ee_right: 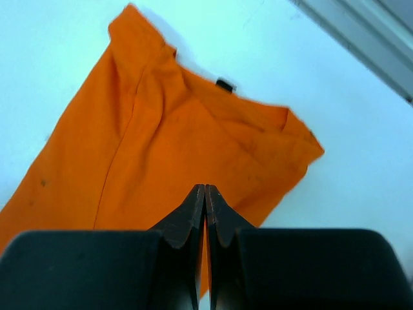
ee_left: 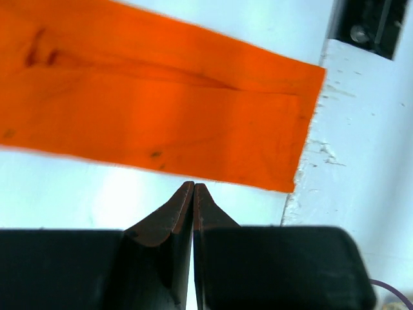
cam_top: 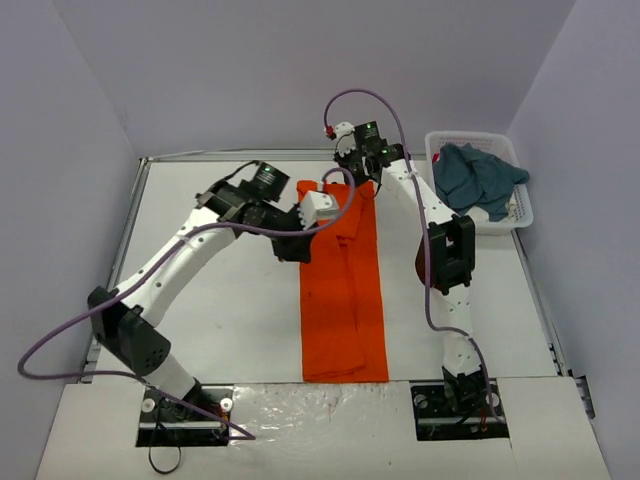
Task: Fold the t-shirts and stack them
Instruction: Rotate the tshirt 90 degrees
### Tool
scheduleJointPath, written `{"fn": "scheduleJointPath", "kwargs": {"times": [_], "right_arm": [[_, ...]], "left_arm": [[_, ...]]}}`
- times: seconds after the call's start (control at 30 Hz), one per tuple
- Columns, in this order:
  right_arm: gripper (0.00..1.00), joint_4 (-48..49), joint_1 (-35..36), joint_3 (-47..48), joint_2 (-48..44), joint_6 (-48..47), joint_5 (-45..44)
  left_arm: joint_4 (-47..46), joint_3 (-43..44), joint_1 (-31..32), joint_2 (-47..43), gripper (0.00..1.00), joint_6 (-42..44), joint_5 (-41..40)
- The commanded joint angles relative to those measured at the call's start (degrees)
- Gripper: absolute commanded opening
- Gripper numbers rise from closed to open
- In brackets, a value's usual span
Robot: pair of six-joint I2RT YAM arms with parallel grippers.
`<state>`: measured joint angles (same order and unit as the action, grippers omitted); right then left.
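Observation:
The orange t-shirt [cam_top: 345,300] lies in the middle of the table as a long narrow strip running from far to near, collar end at the back. My left gripper [cam_top: 297,248] hovers just off its left edge, shut and empty; in the left wrist view the tips [ee_left: 193,186] sit beside the orange strip [ee_left: 161,110], apart from it. Over the collar end my right gripper [cam_top: 350,172] is also shut, with nothing between its tips [ee_right: 205,187] and the orange cloth [ee_right: 168,148] below. The teal-blue t-shirt [cam_top: 480,178] is bunched in the basket.
A white lattice basket [cam_top: 465,137] stands at the back right corner of the table. A raised rail [ee_right: 361,39] borders the table's back and sides. White taped boards [cam_top: 330,410] cover the near edge by the arm bases.

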<state>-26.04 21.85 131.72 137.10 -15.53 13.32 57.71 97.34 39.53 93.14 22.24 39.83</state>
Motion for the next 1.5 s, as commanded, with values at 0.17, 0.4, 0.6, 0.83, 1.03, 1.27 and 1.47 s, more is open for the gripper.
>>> {"fn": "scheduleJointPath", "kwargs": {"times": [0.17, 0.4, 0.6, 0.83, 1.03, 1.27, 1.47], "right_arm": [[0.00, -6.8, 0.6, -22.7, -15.5, -5.1, 5.8], [0.00, -15.2, 6.3, -37.7, -23.3, -10.2, 6.7], [0.00, -16.4, 10.5, -45.3, -25.7, -9.8, 6.3], [0.00, -16.4, 12.5, -47.0, -22.6, -9.3, 6.8], [0.00, -16.4, 12.7, -44.4, -18.8, -9.4, 7.1], [0.00, -16.3, 12.6, -41.5, -13.8, -10.0, 6.3], [0.00, -16.4, 12.3, -38.0, -10.9, -10.0, 5.0]], "left_arm": [[-3.9, -10.0, -14.5, -13.7, 0.02, -3.0, 0.8], [-9.3, -18.4, -20.4, -21.5, 0.02, -7.4, -6.4], [-10.1, -21.0, -23.7, -23.1, 0.02, -7.8, -7.7], [-9.6, -22.0, -25.0, -23.9, 0.02, -7.6, -10.0], [-9.9, -22.5, -25.5, -25.1, 0.02, -7.9, -11.2], [-10.2, -22.9, -26.4, -25.4, 0.02, -8.5, -12.2], [-9.9, -22.5, -26.8, -24.9, 0.02, -8.4, -13.1]]}}
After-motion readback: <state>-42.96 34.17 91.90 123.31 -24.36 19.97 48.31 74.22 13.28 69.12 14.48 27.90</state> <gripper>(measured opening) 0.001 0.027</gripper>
